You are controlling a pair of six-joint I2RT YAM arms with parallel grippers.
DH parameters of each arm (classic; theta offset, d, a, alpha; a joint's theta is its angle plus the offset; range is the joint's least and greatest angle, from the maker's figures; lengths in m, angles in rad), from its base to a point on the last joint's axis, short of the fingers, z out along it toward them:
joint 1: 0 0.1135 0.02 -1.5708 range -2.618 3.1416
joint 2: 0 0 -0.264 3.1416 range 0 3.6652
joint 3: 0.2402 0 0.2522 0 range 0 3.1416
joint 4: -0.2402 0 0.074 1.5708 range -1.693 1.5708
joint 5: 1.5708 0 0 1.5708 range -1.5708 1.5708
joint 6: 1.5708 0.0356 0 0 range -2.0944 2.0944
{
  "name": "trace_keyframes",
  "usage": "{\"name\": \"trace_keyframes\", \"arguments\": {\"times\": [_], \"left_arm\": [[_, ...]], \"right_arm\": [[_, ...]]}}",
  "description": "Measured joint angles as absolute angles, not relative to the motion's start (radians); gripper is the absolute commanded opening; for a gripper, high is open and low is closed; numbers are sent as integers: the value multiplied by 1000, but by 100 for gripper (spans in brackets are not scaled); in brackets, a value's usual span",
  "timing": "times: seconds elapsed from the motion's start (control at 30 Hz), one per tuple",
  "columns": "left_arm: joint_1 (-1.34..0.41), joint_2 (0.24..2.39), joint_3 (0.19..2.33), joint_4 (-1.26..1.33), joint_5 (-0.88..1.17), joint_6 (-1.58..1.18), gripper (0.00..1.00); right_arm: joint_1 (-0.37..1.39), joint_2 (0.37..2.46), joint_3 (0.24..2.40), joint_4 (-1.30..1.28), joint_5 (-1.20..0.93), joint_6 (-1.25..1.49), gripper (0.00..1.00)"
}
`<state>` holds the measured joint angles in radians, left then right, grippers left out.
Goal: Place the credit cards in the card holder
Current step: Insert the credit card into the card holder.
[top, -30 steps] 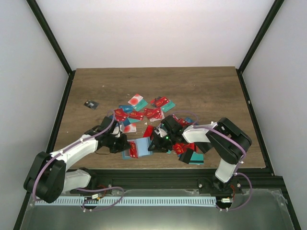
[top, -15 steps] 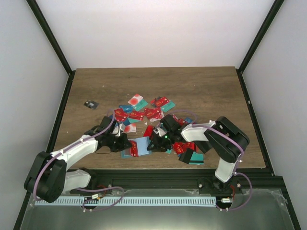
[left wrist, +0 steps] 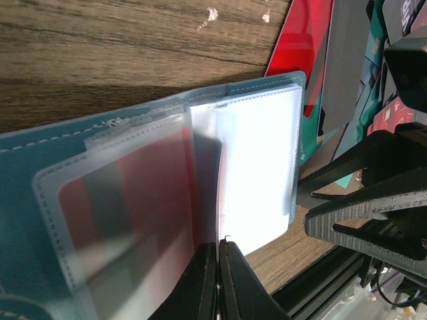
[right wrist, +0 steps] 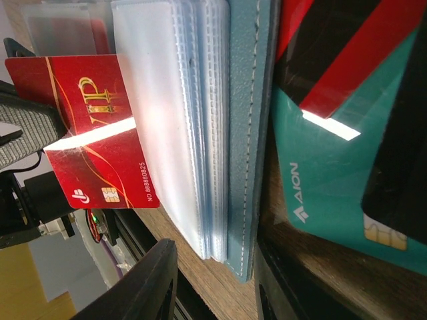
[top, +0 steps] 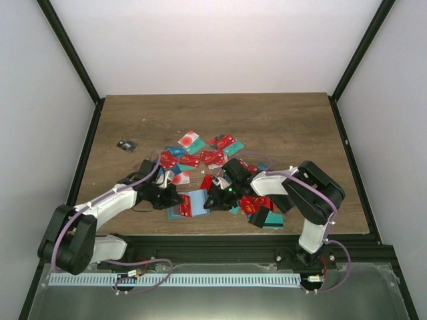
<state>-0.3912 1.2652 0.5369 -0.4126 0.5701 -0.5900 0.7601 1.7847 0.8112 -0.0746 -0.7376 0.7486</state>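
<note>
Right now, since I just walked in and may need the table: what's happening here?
Two robot arms work an open teal-blue bifold card holder. The left claw pinches a red VIP card; the right claw straddles the holder's edge. Many loose cards lie on the wooden table.

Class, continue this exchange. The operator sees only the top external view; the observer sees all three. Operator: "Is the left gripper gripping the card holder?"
Observer: No. The left wrist view shows the left gripper pinched shut on a red card.
Operator: And the right gripper?
Observer: The right gripper is open. Its fingers stand either side of the holder's edge, and bare wood shows beside one finger.
Operator: Anything printed on the red card beside the sleeves?
Observer: The red card reads VIP in gold and carries a chip.
</note>
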Motion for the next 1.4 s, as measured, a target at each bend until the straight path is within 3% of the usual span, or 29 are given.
{"name": "trace_keyframes", "arguments": {"times": [1.4], "left_arm": [[-338, 1319, 480, -224, 614, -573, 4]], "right_arm": [[743, 1845, 891, -150, -783, 673, 34]]}}
